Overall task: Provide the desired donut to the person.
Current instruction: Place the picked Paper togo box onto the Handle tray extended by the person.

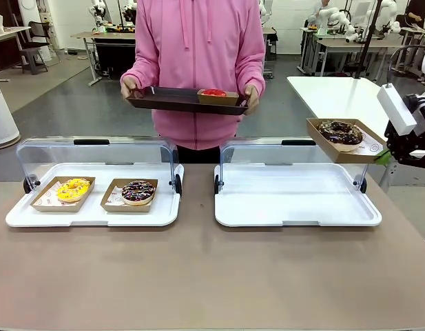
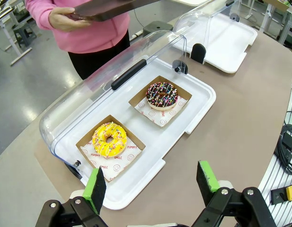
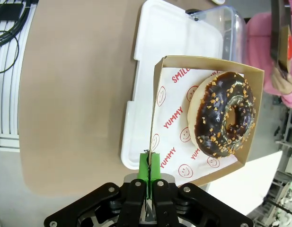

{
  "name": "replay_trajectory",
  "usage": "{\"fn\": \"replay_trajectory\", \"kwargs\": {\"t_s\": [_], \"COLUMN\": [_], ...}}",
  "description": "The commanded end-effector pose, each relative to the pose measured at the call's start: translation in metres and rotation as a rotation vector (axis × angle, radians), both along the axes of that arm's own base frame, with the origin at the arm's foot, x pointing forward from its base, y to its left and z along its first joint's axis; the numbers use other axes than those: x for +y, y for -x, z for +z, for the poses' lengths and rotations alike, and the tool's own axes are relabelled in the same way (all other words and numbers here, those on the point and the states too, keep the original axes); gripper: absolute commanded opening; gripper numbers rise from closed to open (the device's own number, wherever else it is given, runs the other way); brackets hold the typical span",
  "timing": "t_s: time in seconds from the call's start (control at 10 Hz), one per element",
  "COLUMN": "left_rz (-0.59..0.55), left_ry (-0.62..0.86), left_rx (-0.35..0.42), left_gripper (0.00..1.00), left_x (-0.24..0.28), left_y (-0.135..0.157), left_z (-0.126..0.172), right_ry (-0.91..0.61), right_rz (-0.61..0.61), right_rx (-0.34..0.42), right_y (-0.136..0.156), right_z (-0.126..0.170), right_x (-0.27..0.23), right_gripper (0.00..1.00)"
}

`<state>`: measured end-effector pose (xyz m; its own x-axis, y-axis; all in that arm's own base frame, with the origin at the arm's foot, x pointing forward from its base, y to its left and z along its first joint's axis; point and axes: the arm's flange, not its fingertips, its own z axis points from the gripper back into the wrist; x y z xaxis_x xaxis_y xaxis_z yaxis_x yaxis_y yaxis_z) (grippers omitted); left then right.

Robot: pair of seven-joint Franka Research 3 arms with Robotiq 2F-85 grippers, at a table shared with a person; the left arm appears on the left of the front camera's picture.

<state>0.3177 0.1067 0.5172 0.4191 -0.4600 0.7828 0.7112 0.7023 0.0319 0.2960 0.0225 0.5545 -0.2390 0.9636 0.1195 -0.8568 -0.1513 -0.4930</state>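
One chocolate donut (image 1: 340, 132) sits level in its cardboard tray (image 1: 322, 143), clamped by one wall in the right gripper (image 3: 150, 163) (left gripper (image 2: 153, 182) idle, fingers spread) above the white display tray (image 1: 295, 207), seemingly bound for the person's (image 1: 198, 55) outstretched serving tray (image 1: 167, 102).

I get bright, even overhead light, with only soft shadows on the table (image 1: 198, 276). Faint glare streaks the clear lids (image 1: 95, 155) at its far side. Both wrist views bow its edges; everything stays sharp.
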Motion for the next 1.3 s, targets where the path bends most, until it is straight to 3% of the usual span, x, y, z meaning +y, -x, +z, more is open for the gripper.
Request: {"fn": "replay_trajectory", "kwargs": {"t_s": [0.0, 1.2], "left_rz": [0.007, 0.007], "left_ry": [0.018, 0.018], "left_rx": [0.007, 0.007], "left_gripper": [1.0, 1.0], "left_x": [-0.0003, -0.0003], "left_y": [0.0003, 0.0003], "left_z": [0.0007, 0.0007], "right_ry": [0.018, 0.018], "right_rz": [0.004, 0.004], "right_rx": [-0.018, -0.018], "right_y": [-0.0018, -0.0018], "right_z": [0.0004, 0.0004], "right_x": [-0.0028, -0.0028], "right_gripper": [0.0, 0.0]}}
